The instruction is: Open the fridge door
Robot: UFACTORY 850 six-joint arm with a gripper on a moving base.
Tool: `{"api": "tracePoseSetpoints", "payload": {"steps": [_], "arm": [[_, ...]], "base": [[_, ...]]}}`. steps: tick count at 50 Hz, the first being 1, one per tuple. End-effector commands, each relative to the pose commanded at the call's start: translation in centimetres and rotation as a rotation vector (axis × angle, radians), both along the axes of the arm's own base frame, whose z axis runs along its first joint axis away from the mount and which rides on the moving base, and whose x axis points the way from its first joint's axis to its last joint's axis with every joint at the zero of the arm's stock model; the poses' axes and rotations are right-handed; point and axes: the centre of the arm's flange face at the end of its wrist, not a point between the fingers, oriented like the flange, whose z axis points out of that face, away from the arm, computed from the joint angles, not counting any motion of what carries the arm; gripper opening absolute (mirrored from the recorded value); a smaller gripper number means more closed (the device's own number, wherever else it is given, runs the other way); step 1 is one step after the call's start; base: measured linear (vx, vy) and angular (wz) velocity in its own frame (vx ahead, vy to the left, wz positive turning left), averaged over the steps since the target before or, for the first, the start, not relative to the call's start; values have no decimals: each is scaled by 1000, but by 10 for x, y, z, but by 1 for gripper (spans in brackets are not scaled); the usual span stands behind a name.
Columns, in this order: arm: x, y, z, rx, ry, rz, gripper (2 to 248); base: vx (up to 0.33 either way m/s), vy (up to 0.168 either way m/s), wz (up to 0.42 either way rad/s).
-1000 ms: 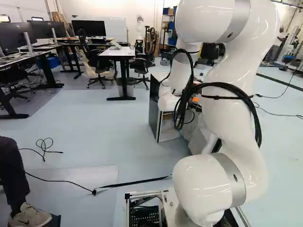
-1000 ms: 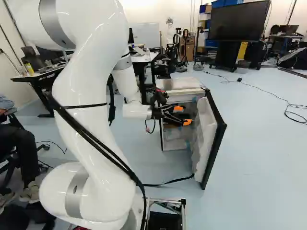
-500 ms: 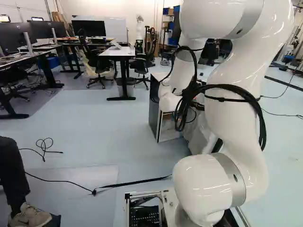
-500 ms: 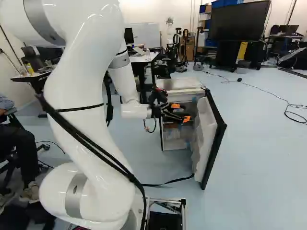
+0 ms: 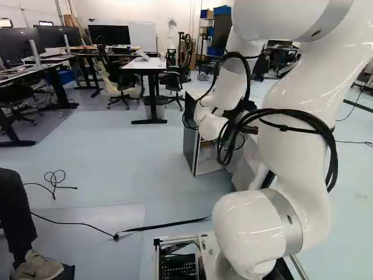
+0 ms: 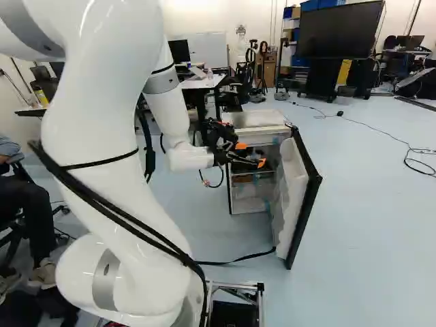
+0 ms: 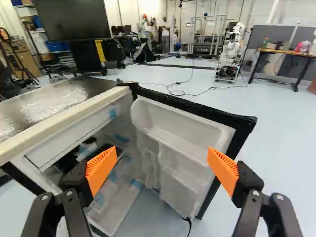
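In the right base view my gripper [image 6: 246, 155] is in front of the fridge's opening, left of the swung-out door [image 6: 297, 197]. The small fridge [image 6: 253, 122] has a pale top and stands with its white interior showing. Seen in the wrist view, my gripper [image 7: 155, 170] has its orange pads wide apart with nothing between them; ahead of it are the door's white inner shelves [image 7: 177, 143] and black edge. The fridge's metallic top [image 7: 54, 101] lies beyond the other finger's side. In the left base view the arm partly hides the fridge [image 5: 190, 137].
A black cable [image 6: 235, 261] runs along the floor by the door's lower corner. A desk [image 5: 143, 64] and chairs stand behind the fridge. A large screen [image 6: 339, 30] is further back. Another robot [image 7: 231, 54] stands far off. A person's leg shows at the left.
The arm has shifted, its upper part rightward in the left base view and leftward in the right one; the gripper has tilted and drawn slightly back from the door. Base, fridge and door stay put.
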Motion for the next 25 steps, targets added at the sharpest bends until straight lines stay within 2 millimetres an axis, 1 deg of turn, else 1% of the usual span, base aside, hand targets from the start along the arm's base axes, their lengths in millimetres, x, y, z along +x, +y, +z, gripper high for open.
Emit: {"api": "tracePoseSetpoints", "payload": {"steps": [25], "arm": [[-28, 16, 17, 20, -9, 268, 247]], "base": [[0, 0, 0]]}}
